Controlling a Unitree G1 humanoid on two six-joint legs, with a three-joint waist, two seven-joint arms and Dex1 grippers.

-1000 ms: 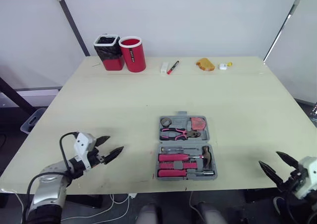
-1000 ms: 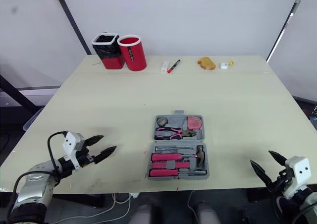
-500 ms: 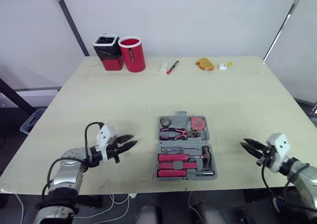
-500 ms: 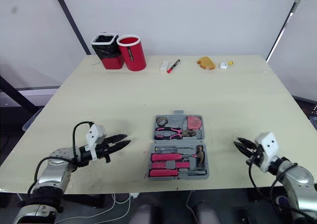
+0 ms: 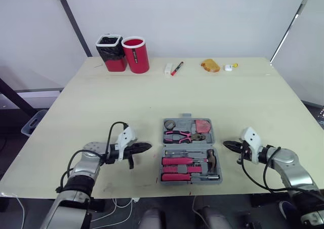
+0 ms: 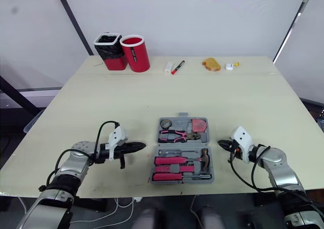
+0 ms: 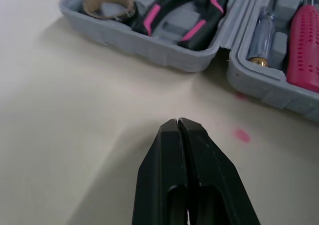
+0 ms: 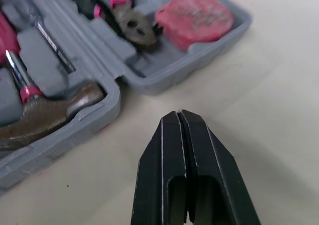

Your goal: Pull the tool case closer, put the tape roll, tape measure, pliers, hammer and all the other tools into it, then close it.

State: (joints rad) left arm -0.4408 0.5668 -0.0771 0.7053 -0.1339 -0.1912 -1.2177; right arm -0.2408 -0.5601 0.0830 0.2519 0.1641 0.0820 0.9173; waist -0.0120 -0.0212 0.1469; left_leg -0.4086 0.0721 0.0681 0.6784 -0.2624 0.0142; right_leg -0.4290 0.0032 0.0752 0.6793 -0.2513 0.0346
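Close to the front edge of the tabletop [image 5: 126,102], the tool case [image 5: 185,123] lies open and flat, both grey halves facing up. The left hand [image 5: 148,146] lies low over the tabletop just beside the case's left side, its two black fingers pressed together with nothing between them, tips aimed at the case but not touching it. The right hand [image 5: 225,144] mirrors it on the case's right side, fingers likewise pinched together and empty, tips a short way off the case wall. A small pink mark [image 7: 242,135] shows on the tabletop between the left hand and the case.

In the nearer half of the case sits the hammer [image 5: 209,157], head to the right, its pink handle running left, with a pink-handled screwdriver [image 5: 179,177] in front of it and a thin metal-shafted driver [image 5: 174,152] behind. In the farther half are the tape roll [image 5: 169,124] at the left corner, the tape measure [image 5: 202,125] at the right corner, and the pink-gripped pliers [image 5: 183,136] lying across in front of them.

Well apart, along the far edge, stand a black-lined square holder [image 5: 112,53] and a red cup [image 5: 136,54], touching side by side; to their right lie a white block [image 5: 168,69], a red marker [image 5: 176,68], an orange object [image 5: 209,65] and a small white-and-yellow item [image 5: 230,67]
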